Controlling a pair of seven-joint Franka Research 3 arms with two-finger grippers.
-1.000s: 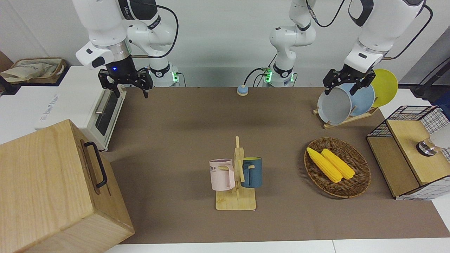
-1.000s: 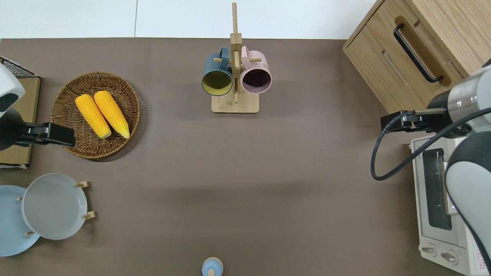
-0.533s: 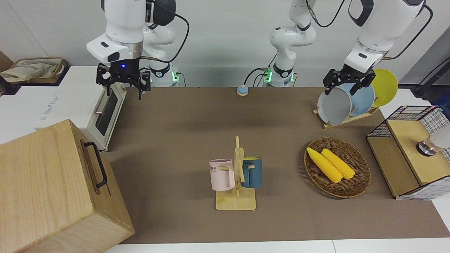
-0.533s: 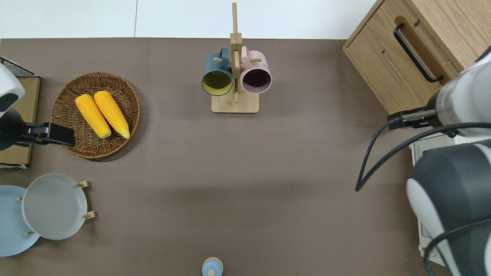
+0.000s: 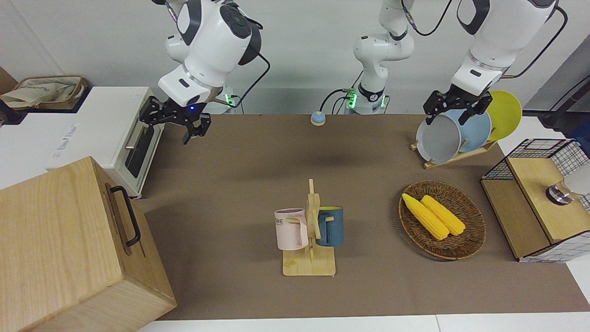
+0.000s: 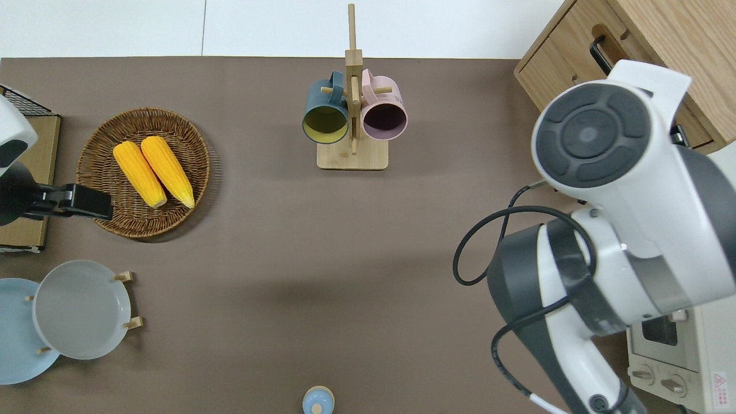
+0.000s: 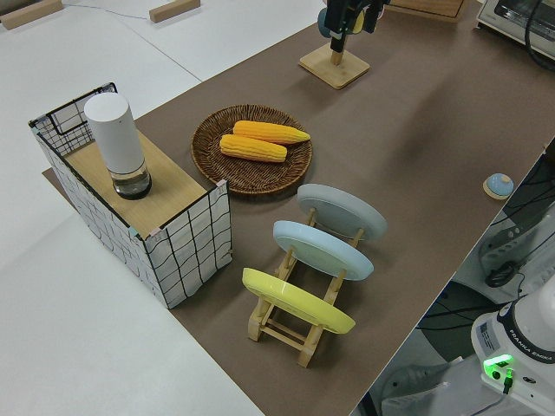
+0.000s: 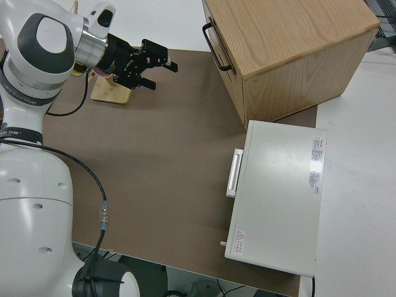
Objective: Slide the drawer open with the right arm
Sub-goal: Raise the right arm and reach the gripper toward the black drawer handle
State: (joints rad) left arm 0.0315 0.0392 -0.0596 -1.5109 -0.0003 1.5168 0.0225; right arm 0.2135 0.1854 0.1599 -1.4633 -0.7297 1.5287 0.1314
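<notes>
The drawer is the light-wood front with a black bar handle on the big wooden cabinet at the right arm's end of the table. It sits flush and shut. Its handle also shows in the right side view, and partly in the overhead view. My right gripper is open and empty, tilted, up over the brown mat and apart from the handle. It shows in the right side view. The arm hides it in the overhead view. The left arm is parked, its gripper open.
A white toaster oven stands beside the cabinet, nearer to the robots. A wooden mug stand with two mugs is mid-table. A wicker basket with corn, a plate rack and a wire-mesh box are at the left arm's end.
The right arm has turned almost on the spot, and its gripper has tilted from pointing straight down to slanted. The drawer and the left arm have not moved.
</notes>
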